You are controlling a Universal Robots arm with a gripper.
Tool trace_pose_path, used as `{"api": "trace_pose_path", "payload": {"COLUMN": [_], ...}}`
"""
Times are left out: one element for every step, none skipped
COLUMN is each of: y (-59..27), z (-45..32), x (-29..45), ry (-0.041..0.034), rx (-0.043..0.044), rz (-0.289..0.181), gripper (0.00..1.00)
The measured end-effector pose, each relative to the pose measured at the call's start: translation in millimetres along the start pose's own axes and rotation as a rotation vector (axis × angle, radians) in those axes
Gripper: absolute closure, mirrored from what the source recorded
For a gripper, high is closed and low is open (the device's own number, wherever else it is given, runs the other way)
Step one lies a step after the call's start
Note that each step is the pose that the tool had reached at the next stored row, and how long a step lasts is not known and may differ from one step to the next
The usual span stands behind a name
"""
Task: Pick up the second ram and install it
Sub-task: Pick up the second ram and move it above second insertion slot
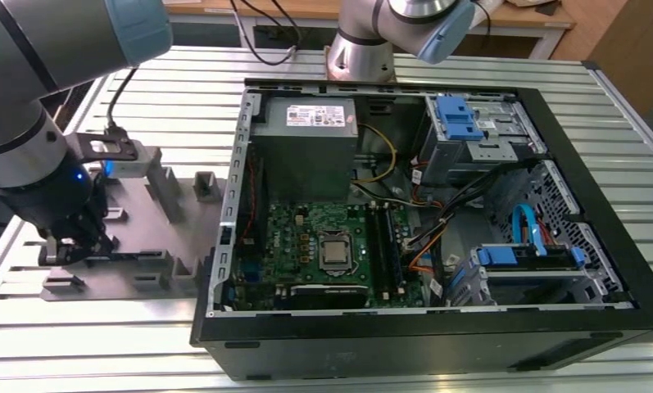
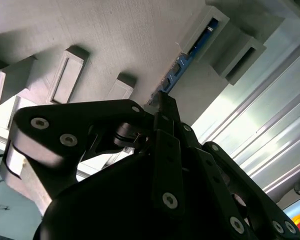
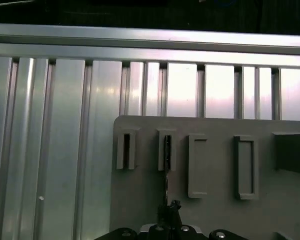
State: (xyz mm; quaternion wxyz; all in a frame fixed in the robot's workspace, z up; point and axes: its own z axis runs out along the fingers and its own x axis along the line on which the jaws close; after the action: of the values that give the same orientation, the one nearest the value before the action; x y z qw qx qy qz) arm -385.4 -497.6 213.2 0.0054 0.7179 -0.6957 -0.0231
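Second ram (image 3: 167,175) stands on edge on the grey moulded fixture plate (image 3: 215,215), a thin dark strip with its far end in a slotted post. The black end effector (image 2: 162,100) has its fingers drawn together by the stick's near end. The plate lies on a ribbed aluminium counter (image 1: 173,90) beside an open black computer case (image 1: 414,352). The case's grey power supply (image 1: 304,155) bears a white label (image 1: 317,116), its print too small to read.
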Motion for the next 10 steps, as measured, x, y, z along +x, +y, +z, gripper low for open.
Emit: {"api": "trace_pose_path", "payload": {"y": [0.0, 0.0, 0.0, 0.0, 0.0, 0.0, 0.0, 0.0, 0.0, 0.0], "z": [0.0, 0.0, 0.0, 0.0, 0.0, 0.0, 0.0, 0.0, 0.0, 0.0], "x": [0.0, 0.0, 0.0, 0.0, 0.0, 0.0, 0.0, 0.0, 0.0, 0.0], "ry": [0.0004, 0.0009, 0.0013, 0.0016, 0.002, 0.0024, 0.0028, 0.0032, 0.0036, 0.004], "rx": [-0.0003, -0.0006, -0.0008, -0.0011, -0.0013, -0.0015, -0.0018, -0.002, -0.0023, -0.0025], "rz": [-0.01, -0.02, -0.03, -0.04, -0.05, -0.06, -0.07, -0.08, -0.089, -0.098], "gripper": [0.93, 0.93, 0.93, 0.93, 0.93, 0.93, 0.93, 0.93, 0.93, 0.93]}}
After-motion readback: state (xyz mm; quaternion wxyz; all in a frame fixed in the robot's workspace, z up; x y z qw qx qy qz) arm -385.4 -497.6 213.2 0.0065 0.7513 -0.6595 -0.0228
